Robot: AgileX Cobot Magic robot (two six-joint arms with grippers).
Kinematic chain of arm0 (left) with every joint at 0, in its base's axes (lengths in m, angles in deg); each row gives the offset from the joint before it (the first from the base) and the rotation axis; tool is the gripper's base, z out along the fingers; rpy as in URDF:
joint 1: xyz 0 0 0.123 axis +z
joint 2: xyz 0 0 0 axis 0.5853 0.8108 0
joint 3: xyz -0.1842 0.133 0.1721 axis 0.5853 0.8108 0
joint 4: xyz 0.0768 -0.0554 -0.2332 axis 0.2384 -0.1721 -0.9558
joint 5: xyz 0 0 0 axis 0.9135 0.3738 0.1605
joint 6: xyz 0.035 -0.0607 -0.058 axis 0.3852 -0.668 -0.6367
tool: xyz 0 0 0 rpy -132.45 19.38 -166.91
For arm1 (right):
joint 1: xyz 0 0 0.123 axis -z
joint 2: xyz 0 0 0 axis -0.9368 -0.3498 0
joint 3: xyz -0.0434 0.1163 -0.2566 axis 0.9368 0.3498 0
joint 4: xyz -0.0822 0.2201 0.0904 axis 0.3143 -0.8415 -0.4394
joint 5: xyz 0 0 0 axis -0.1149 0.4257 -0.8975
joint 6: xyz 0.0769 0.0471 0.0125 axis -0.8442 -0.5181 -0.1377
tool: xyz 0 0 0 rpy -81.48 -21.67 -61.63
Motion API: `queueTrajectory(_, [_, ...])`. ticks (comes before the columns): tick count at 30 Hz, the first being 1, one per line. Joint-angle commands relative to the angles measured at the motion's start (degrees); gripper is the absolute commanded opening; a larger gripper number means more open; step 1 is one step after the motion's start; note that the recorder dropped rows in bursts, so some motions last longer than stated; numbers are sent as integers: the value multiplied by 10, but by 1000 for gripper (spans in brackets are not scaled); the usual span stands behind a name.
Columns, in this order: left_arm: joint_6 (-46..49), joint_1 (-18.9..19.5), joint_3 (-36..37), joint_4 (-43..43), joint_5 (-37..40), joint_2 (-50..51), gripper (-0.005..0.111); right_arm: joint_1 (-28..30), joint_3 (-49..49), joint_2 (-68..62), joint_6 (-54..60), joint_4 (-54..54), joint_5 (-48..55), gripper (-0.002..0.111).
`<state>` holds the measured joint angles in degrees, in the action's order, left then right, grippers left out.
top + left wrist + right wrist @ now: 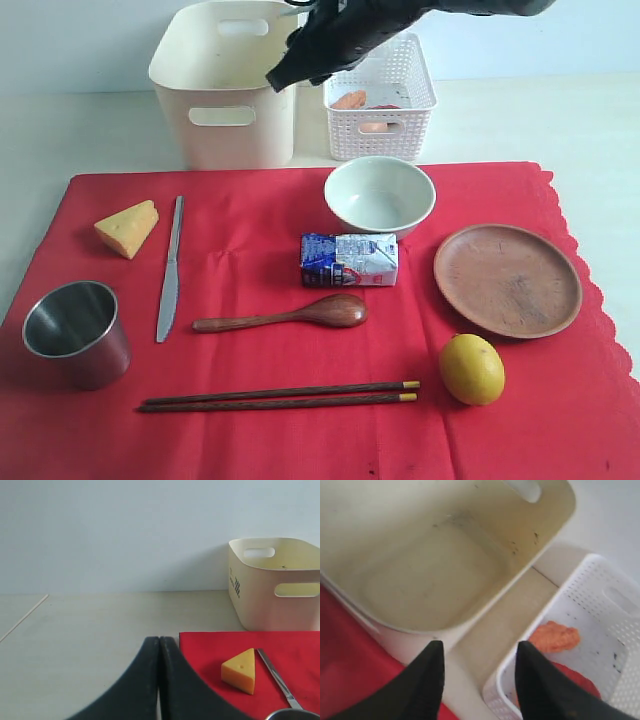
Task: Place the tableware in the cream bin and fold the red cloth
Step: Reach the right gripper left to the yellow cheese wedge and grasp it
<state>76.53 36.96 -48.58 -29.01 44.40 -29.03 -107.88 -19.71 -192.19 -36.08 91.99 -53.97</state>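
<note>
The exterior view looks from the near side of the red cloth [250, 440], raised and tilted down, facing the wall [80, 40]. The left wrist view sits low over the table [90, 630], looking level past the left gripper's [159, 647] pressed-together jaws. Beyond them lie the cream bin [270, 590], cheese [240, 672] and knife [277, 680], all shared with the exterior view. The right wrist view hangs close, looking steeply down. Below the right gripper's [479, 655] parted jaws lie the bin's rim and the white basket [590, 590], also shared.
</note>
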Motion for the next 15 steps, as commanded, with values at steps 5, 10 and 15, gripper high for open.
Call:
queueTrajectory(5, [0,1,0,1,-2,-3,0,-62,-3,5,-5,1,-6,34])
queueTrajectory(10, [0,1,0,1,-2,-3,0,-95,-3,-12,-7,1,-38,49])
queueTrajectory(15, [0,1,0,1,-2,-3,0,-125,-4,-39,-20,1,-67,71])
